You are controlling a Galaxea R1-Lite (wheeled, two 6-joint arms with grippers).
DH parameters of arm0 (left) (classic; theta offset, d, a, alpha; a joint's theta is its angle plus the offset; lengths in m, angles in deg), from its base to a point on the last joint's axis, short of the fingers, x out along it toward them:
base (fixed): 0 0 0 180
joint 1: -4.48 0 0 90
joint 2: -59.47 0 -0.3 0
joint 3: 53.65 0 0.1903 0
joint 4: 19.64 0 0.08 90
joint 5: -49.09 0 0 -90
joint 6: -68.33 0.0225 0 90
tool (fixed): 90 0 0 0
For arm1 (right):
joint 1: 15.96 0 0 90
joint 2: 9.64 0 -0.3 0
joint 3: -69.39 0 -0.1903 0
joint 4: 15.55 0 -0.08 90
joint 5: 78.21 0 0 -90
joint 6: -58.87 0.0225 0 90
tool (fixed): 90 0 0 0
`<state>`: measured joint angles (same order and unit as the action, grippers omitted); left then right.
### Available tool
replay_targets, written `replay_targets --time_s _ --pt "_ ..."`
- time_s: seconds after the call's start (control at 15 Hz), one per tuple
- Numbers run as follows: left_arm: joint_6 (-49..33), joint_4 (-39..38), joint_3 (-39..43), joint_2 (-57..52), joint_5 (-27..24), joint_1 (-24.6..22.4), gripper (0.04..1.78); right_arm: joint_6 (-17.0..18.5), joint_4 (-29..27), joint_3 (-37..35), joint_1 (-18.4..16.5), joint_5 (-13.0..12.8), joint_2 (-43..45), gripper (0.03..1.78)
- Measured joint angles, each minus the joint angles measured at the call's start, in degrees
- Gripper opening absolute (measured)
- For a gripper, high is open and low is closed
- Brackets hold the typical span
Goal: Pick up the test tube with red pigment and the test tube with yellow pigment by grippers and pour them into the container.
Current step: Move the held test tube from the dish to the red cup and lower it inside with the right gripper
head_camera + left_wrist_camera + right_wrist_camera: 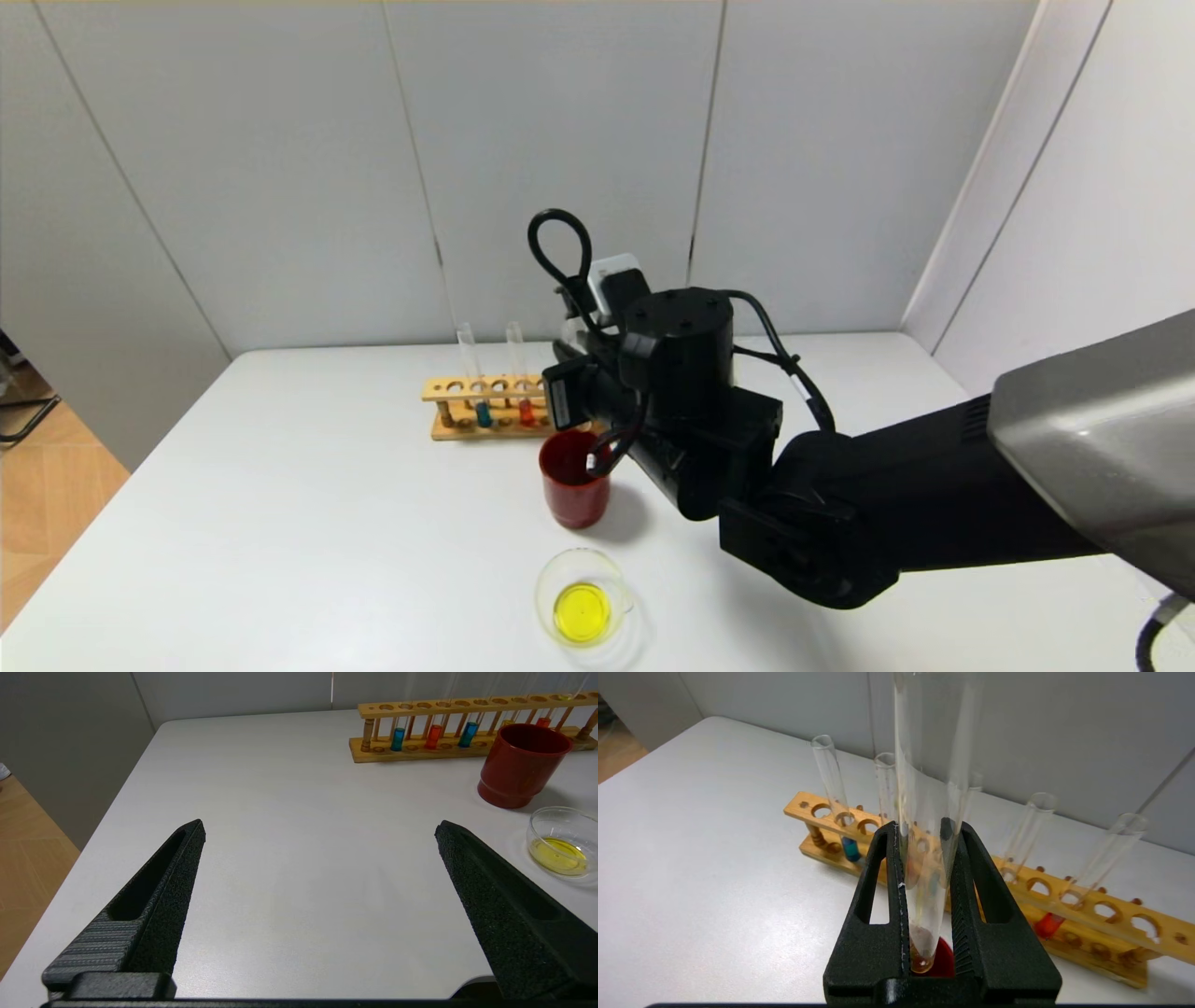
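My right gripper (920,830) is shut on a clear test tube (924,891) that holds only a small yellow-amber residue at its rounded bottom. It holds the tube above the dark red cup (571,490), just in front of the wooden rack (467,385). The test tube with red pigment (526,411) stands in the rack and also shows in the left wrist view (434,736). The container (544,588), a low clear glass cup, holds yellow liquid near the table's front. My left gripper (321,826) is open and empty over bare table, left of the container (556,812).
Teal tubes (483,413) and another red tube (542,721) stand in the rack, with several empty holes. The red cup (521,765) stands between the rack and the container. My right arm (840,523) crosses the table's right half. The wall is close behind the rack.
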<state>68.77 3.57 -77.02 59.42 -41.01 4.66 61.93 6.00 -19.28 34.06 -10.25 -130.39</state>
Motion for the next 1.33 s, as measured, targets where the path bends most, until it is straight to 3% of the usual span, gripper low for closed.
replay_targets --time_s 0.2,1.07,1.33 --pt "0.0 0.0 0.0 0.0 0.0 0.0 1.74 0.24 2.93 -0.18 0.17 0.18 -2.38 0.34" --pt "0.0 0.0 0.0 0.0 0.0 0.0 1.74 -0.52 5.24 -3.63 0.94 1.68 -8.13 0.34" --pt "0.0 0.0 0.0 0.0 0.0 0.0 1.74 -1.28 5.24 -3.94 1.24 4.63 -9.35 0.34"
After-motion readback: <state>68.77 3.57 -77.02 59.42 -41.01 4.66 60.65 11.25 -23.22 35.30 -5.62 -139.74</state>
